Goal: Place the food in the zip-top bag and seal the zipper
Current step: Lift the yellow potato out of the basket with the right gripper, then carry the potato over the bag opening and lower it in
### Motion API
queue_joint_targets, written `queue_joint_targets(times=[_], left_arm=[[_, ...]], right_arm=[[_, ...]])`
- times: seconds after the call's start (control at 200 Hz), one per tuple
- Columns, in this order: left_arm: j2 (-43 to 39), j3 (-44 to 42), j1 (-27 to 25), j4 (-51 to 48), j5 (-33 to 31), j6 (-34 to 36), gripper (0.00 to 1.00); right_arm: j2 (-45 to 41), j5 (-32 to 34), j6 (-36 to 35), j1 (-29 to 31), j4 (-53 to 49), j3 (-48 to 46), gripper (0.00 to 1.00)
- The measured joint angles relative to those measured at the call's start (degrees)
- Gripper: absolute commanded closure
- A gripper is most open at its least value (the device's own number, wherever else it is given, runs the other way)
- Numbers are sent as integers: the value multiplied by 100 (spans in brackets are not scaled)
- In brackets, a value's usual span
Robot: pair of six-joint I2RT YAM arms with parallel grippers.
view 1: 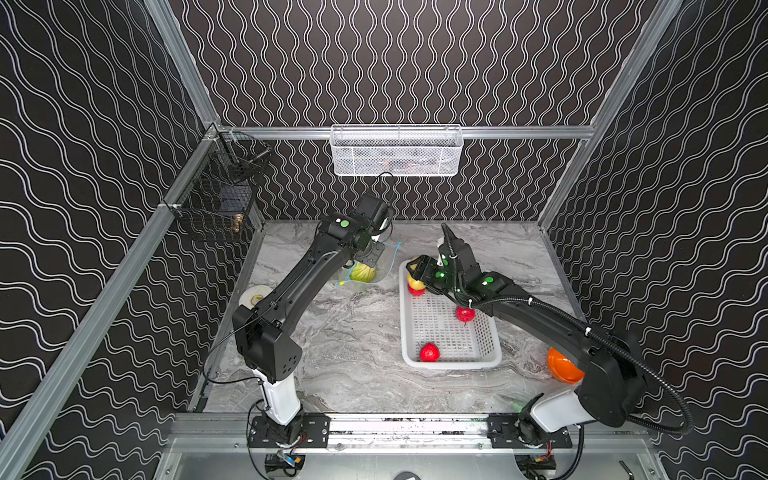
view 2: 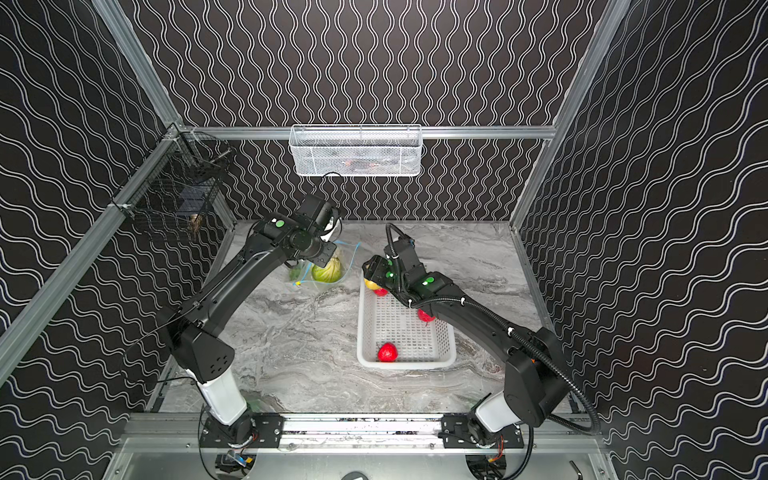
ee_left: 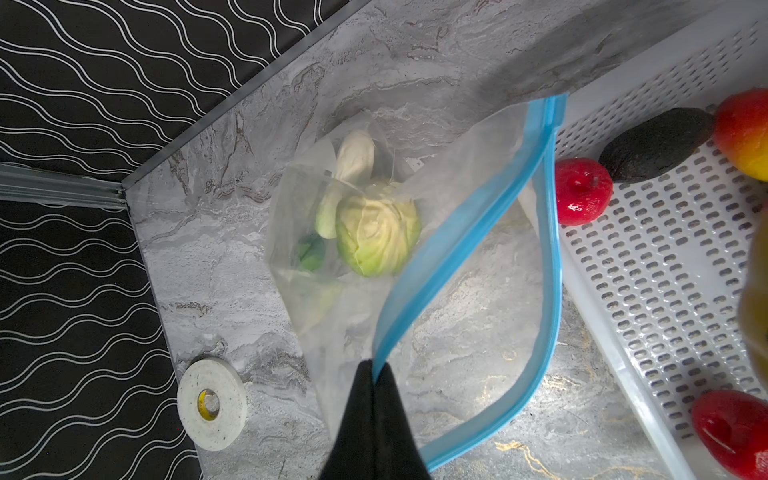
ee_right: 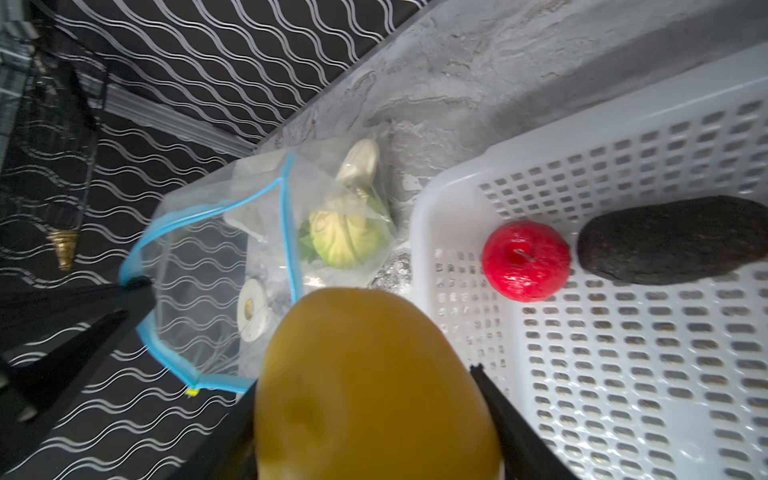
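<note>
The clear zip-top bag [ee_left: 465,291] lies at the back of the table, its mouth gaping. My left gripper [ee_left: 376,368] is shut on one side of its light-blue zipper [ee_left: 457,245] and holds it up. A green cabbage [ee_left: 376,228], a white radish [ee_left: 353,156] and a green leaf [ee_left: 311,251] lie inside. The yellow slider tab [ee_right: 192,391] sits at the zipper's end. My right gripper [ee_right: 361,378] is shut on a yellow fruit [ee_right: 374,386] above the far left corner of the white basket [view 1: 451,363]. A red fruit [ee_right: 525,259] and a dark item [ee_right: 673,241] lie in that corner.
Two more red fruits [view 1: 429,352] [view 1: 464,313] lie in the white basket. A tape roll [view 1: 255,296] sits at the left table edge and an orange bowl [view 1: 563,365] under my right arm. A white wire basket [view 1: 397,151] and a black one [view 1: 216,195] hang on the walls.
</note>
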Motion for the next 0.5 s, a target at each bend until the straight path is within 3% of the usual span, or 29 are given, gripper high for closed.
queue_joint_targets(times=[0.501], left_arm=[[-44, -15, 0, 7, 2, 0, 100]], right_arm=[[369, -229, 105, 330, 476, 334, 48]])
